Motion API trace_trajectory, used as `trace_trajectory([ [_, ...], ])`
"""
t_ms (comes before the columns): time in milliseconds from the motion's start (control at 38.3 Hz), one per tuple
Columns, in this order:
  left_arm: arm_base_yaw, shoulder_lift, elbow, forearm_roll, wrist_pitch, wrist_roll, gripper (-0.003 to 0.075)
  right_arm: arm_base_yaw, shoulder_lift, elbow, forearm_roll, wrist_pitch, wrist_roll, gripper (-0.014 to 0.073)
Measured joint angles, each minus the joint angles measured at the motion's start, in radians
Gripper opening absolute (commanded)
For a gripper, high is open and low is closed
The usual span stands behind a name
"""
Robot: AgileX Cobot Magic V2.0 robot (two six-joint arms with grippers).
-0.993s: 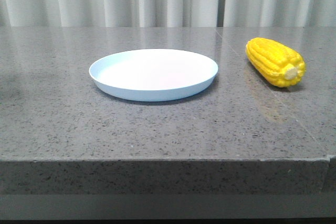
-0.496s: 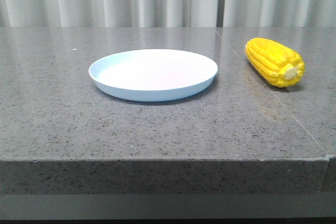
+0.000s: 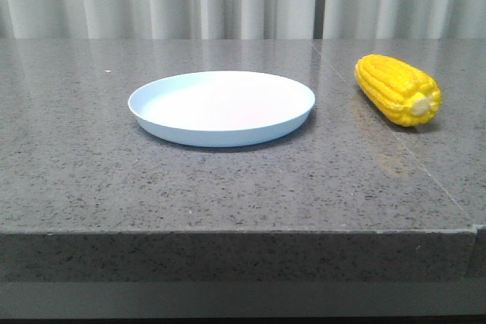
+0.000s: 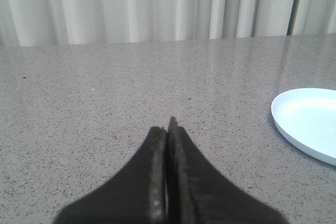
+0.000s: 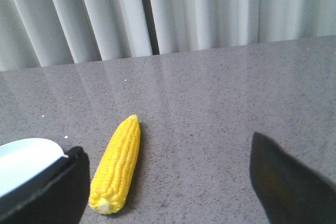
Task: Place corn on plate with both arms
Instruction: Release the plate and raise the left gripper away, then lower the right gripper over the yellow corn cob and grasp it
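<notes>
While the corn lies on the grey speckled table to the right of the plate and apart from it, neither arm touches it. The cob is bright yellow, with tidy lengthwise rows of kernels, tapering at its far end; a pale stub faces the table's front edge. The plate is round, shallow, pale blue-white and bare. The left gripper has its fingers pressed together, holding nothing. The right gripper is spread wide, the cob seemingly just inside one finger.
</notes>
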Motion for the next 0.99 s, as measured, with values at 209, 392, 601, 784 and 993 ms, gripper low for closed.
trace_trajectory([
  [209, 0.0, 0.0, 0.0, 0.0, 0.0, 0.0, -0.002, 0.0, 0.206, -0.117, 0.043, 0.065, 0.0, 0.0643],
  [392, 0.0, 0.0, 0.0, 0.0, 0.0, 0.0, -0.002, 0.0, 0.463, -0.306, 0.054, 0.23, 0.0, 0.0643],
  [601, 0.0, 0.0, 0.0, 0.0, 0.0, 0.0, -0.002, 0.078, 0.746, -0.482, 0.054, 0.36, 0.0, 0.0643],
  [784, 0.0, 0.0, 0.0, 0.0, 0.0, 0.0, -0.002, 0.18, 0.959, -0.588, 0.059, 0.378, 0.0, 0.0643],
  [993, 0.0, 0.0, 0.0, 0.0, 0.0, 0.0, -0.002, 0.199, 1.142, -0.669, 0.069, 0.38, 0.0, 0.0643],
])
